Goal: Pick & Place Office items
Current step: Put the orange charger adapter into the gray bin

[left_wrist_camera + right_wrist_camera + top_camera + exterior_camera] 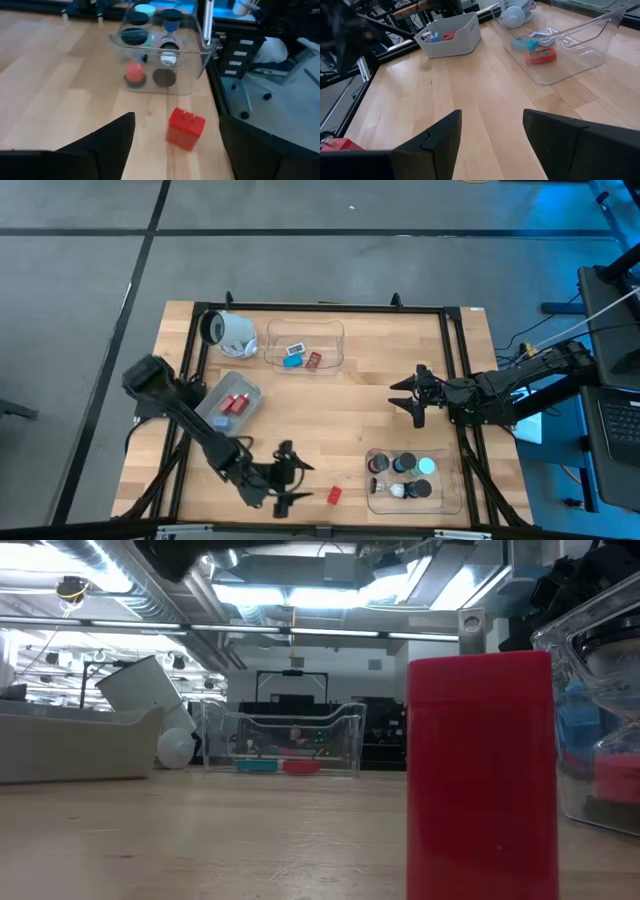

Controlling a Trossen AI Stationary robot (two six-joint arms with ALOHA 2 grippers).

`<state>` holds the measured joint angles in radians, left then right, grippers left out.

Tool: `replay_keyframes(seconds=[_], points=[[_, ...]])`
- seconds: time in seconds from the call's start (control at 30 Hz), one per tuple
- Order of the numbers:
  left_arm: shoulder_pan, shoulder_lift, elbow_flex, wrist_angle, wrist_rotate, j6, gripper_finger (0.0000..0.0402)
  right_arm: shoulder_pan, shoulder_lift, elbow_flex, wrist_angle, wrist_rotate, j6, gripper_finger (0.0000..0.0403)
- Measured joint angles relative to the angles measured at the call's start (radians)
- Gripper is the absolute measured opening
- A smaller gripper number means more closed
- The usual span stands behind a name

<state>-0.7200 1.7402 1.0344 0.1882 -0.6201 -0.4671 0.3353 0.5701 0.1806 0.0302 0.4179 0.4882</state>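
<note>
A small red block (334, 495) stands alone on the wooden table (340, 410), close to the front edge. In the low view it (481, 775) fills much of the picture because it is so near the camera. The left gripper (296, 485) is just beside it, with its fingers spread wide and nothing between them. In the left wrist view the block (185, 129) sits on the wood between the two dark fingers (107, 137), touching neither.

A little to the right is a clear tray (455, 490) full of round pucks (405, 464) (black, blue, teal and one with a red body).

Farther back, the right gripper (408, 395) hangs over bare wood, partly open and holding nothing.

On the left side a grey bin (248, 390) holds red blocks (235, 404). Behind it a white-grey cylinder (230, 332) lies on its side. Next to that, another clear tray (335, 332) holds a blue piece (293, 361), a red piece (313, 359) and a white piece (296, 348).
</note>
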Motion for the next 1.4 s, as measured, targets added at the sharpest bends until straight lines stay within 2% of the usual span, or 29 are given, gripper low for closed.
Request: replay_keyframes(seconds=[0.2,0.3,0.43,0.6,0.73,0.97,1.23,1.4], points=[[-0.009,0.173,0.0,0.293,-0.028,0.135,0.0292,0.0,0.0,0.0,0.0,0.0,0.0,0.0215],[-0.014,0.222,0.0,0.379,-0.074,0.173,0.0292,0.0,0.0,0.0,0.0,0.0,0.0,0.0215],[-0.013,0.253,0.0,0.391,-0.091,0.167,0.0292,0.0,0.0,0.0,0.0,0.0,0.0,0.0215],[-0.018,0.261,0.0,0.353,-0.02,0.192,0.0292,0.0,0.0,0.0,0.0,0.0,0.0,0.0215],[-0.029,0.233,0.0,0.322,-0.026,0.2,0.0292,0.0,0.0,0.0,0.0,0.0,0.0,0.0215],[-0.047,0.103,0.0,0.143,-0.043,0.196,0.0292,0.0,0.0,0.0,0.0,0.0,0.0,0.0215],[-0.075,-0.082,0.0,-0.28,-0.038,0.093,0.0292,0.0,0.0,0.0,0.014,0.022,0.001,0.0215],[-0.077,-0.161,0.0,-0.427,-0.06,0.059,0.0292,0.0,0.0,0.0,0.094,0.063,0.062,0.0215]])
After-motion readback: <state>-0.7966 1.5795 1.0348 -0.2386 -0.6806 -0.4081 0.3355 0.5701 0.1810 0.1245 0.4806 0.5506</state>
